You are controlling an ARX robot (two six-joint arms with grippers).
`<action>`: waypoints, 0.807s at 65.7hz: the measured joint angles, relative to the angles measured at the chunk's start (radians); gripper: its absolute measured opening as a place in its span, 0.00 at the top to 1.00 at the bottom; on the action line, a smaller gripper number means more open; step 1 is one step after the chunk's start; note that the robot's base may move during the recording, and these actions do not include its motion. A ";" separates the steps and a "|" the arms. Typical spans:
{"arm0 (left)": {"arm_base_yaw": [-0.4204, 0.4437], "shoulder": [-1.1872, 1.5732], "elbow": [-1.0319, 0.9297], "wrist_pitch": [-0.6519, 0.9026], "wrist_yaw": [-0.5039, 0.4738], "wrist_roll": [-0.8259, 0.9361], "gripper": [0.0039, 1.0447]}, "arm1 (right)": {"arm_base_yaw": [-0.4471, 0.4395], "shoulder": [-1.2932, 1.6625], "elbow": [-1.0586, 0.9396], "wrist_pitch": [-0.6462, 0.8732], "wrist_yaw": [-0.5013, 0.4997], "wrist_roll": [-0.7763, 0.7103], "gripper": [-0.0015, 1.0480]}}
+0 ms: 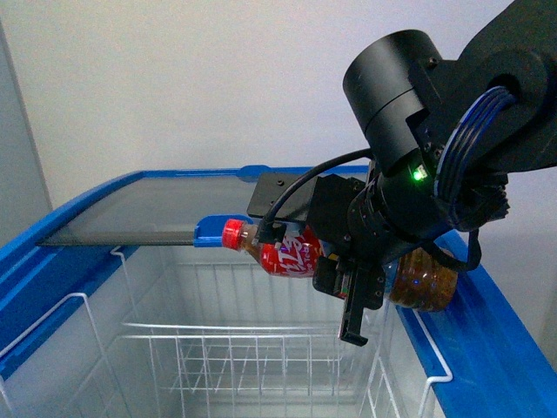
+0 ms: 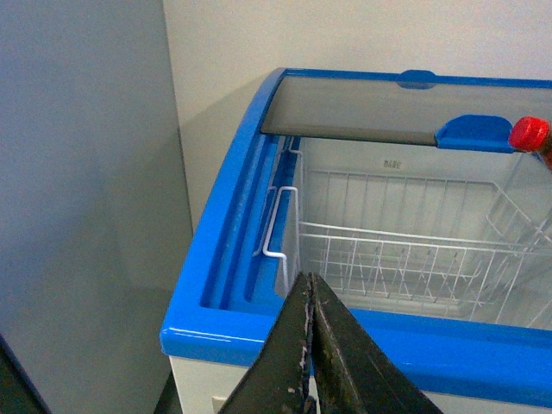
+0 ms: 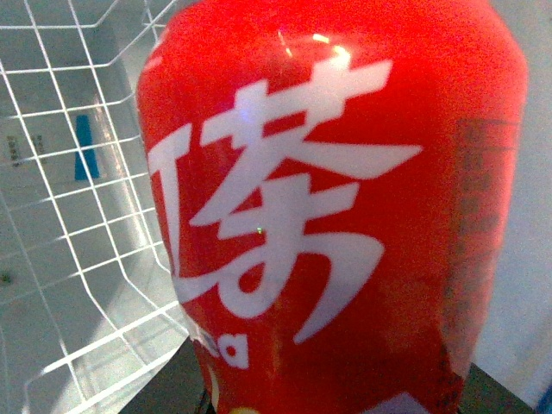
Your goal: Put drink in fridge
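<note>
Up close, left gripper point(image 2: 309, 345): thin dark jaws pressed together, empty. Right gripper point(image 1: 348, 287) clamps one drink point(image 1: 291, 252), clear plastic, red cap, held sideways over the open fridge point(image 1: 487, 340), which has a glossy blue rim, above thin white wire baskets point(image 1: 218, 348). Farther back, one flat glass lid point(image 1: 148, 209) with two blue handles point(image 1: 213, 231).

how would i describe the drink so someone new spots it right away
Find the white chest cooler with the blue rim. Above its white wire baskets, near the right rim, the right arm's black pincer holds a small clear plastic bottle of amber-brown liquid sideways. Its red cap and red label with white lettering make it the only red thing there.
</note>
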 joint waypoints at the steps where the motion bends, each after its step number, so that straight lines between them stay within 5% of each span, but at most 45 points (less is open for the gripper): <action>1: 0.000 0.000 0.000 0.000 0.000 0.000 0.98 | 0.001 0.003 0.001 -0.001 0.000 0.000 0.65; 53: 0.000 0.000 0.000 0.000 0.000 0.000 0.98 | 0.066 0.265 0.156 0.049 0.030 0.051 0.65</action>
